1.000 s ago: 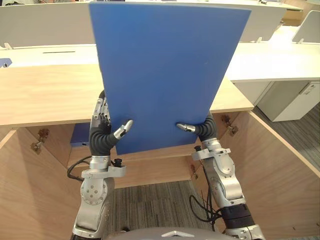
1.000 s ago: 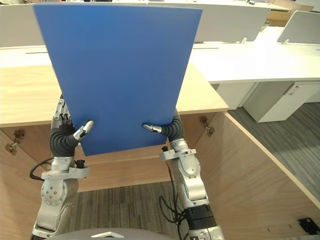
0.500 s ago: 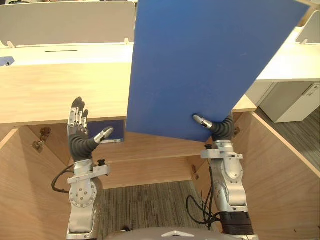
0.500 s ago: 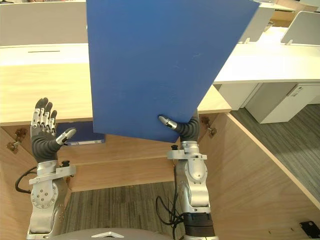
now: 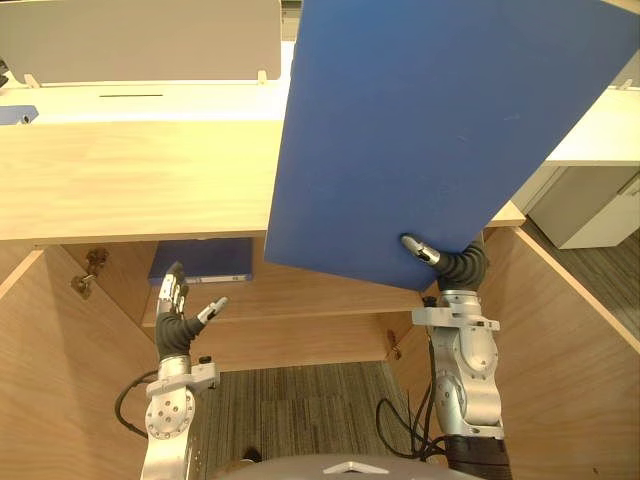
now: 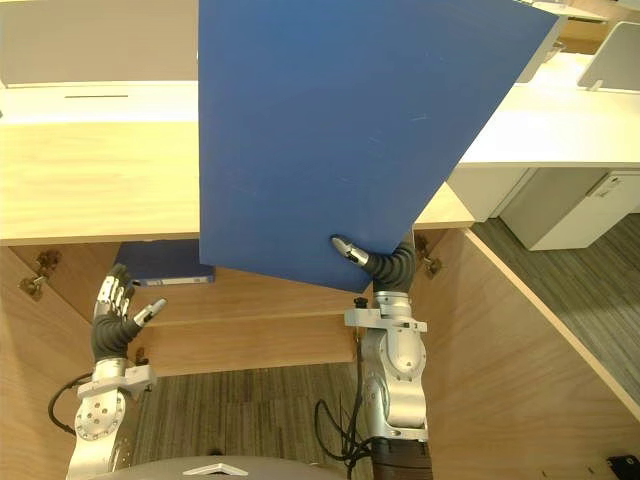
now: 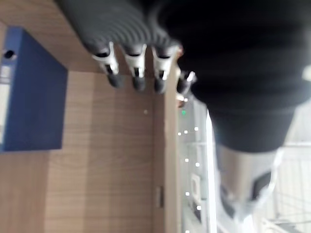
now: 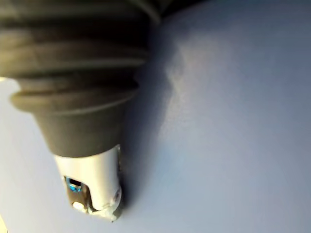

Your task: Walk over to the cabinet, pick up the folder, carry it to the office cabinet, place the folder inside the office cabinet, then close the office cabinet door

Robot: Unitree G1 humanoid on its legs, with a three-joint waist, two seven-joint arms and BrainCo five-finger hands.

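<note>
Folder placement, single-handed carry. The right hand (image 5: 452,266) grips the blue folder (image 5: 430,130) at its lower corner, thumb pressed on the near face and fingers hidden behind it. The folder stands tilted above and in front of the office cabinet (image 5: 130,180), covering the right part of the cabinet's top. The left hand (image 5: 178,318) hangs low before the cabinet's opening, fingers straight and holding nothing.

Step in hand, as judged: lowering the folder into the cabinet. With only 1 hand at 1 corner, the broad sheet will lever against the grip, so the descent should be slow. The folder's top edge needs tipping forward and down to pass under the cabinet's top. The free left hand could steady the opposite lower corner. The folder is best laid flat before the thumb lets go.

Contents: the cabinet's 2 doors, the left door (image 5: 50,380) and the right door (image 5: 570,350), stand swung open. Inside, a shelf (image 5: 300,300) carries 1 blue binder (image 5: 205,260), lying flat toward the cabinet's left side. The shelf to the binder's right is bare where it shows below the folder.
</note>
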